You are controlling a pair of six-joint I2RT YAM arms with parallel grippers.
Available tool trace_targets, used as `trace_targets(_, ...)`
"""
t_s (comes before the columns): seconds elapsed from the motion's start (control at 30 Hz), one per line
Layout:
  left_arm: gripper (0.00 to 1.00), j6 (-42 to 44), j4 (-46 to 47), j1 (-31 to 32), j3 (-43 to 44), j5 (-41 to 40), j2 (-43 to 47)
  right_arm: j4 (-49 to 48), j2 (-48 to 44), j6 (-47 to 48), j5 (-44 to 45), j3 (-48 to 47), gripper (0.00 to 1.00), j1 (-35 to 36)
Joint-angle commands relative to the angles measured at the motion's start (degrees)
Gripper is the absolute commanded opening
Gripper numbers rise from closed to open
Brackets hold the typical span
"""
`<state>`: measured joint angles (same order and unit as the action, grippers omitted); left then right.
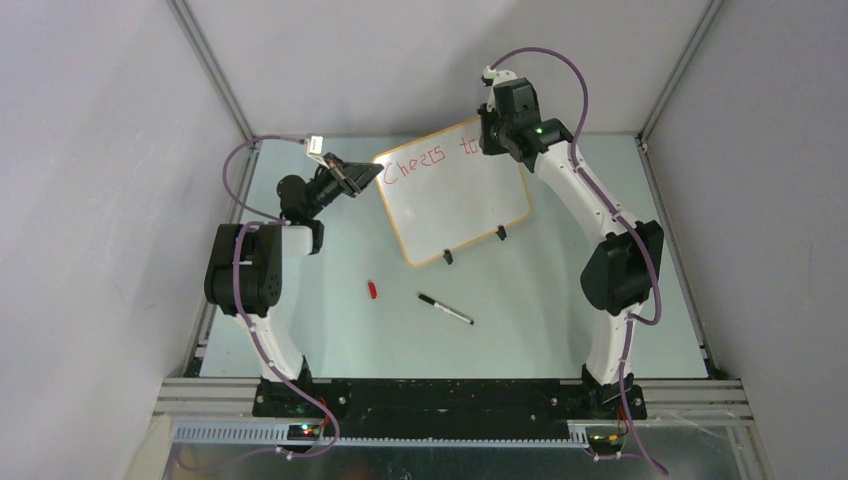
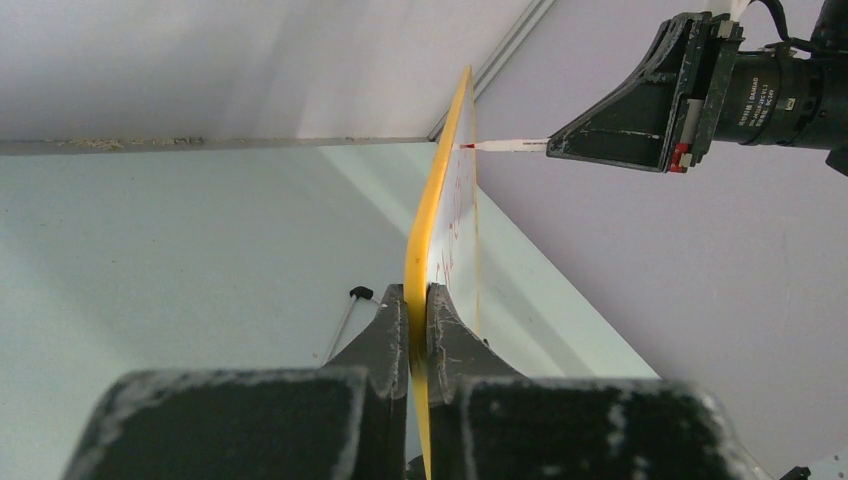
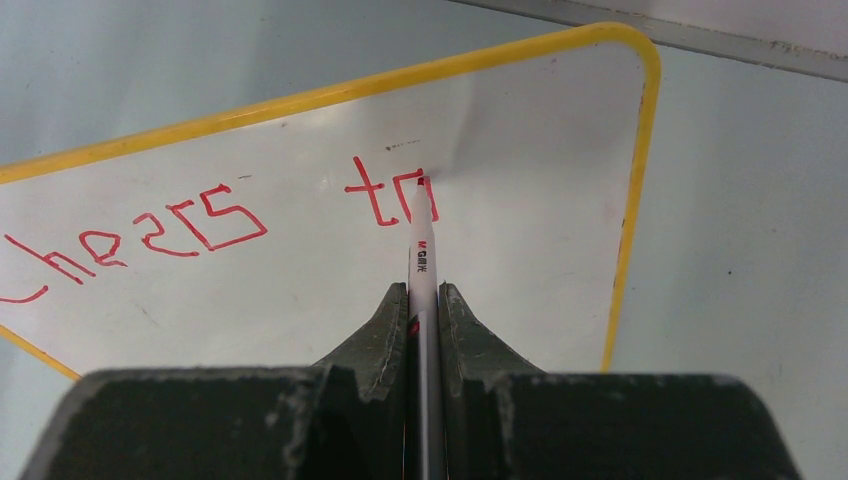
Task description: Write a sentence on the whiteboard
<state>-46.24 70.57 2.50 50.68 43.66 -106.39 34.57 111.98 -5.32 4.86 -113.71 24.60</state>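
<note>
R gripper (image 3: 423, 295) clamped on thin white-barrel red marker (image 3: 421, 250), tip on face of large glossy white whiteboard w/ yellow-orange rim (image 3: 540, 130). Tip sits at 2nd letter of "to". Red handwritten sentence (image 3: 210, 215) reads "Cheers to" so far, running along board's long axis. Blank face lies right of tip, toward board's rounded corner, so next strokes prob go that way or drop a row. L gripper (image 2: 418, 305) pinched shut on board's rim, just steadying. Board stands tilted near table's far edge, mid. Tip hides whether "o" is closed. Slim black pen (image 1: 445, 308) + small red cap-like bit (image 1: 372, 290) lie mid-table.
</note>
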Motion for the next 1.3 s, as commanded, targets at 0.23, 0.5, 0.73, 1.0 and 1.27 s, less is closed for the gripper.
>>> trace_targets(0.23, 0.00, 5.72, 0.68, 0.28, -0.52, 2.99, 1.52, -1.78, -9.28, 0.89, 0.84, 3.00, 0.00, 0.74)
trace_targets(0.5, 0.00, 5.21, 1.51, 0.30, -0.66, 2.95, 1.53, -5.00, -14.93, 0.47, 0.90, 10.10, 0.00, 3.48)
trace_targets(0.73, 0.00, 5.34, 1.55, 0.29, -0.94, 2.76, 1.74, -11.10, -16.96, 0.84, 0.09, 15.37, 0.00, 9.93)
trace_targets(1.0, 0.00, 5.50, 1.72, 0.29, -1.53, 2.34, 2.01, -13.04, -18.48, 1.43, 4.60, 19.90, 0.00, 16.68)
trace_targets(1.27, 0.00, 5.31, 2.11, 0.26, -1.80, 1.96, 2.02, -14.84, -20.69, 1.58, 5.70, 23.97, 0.00, 17.59)
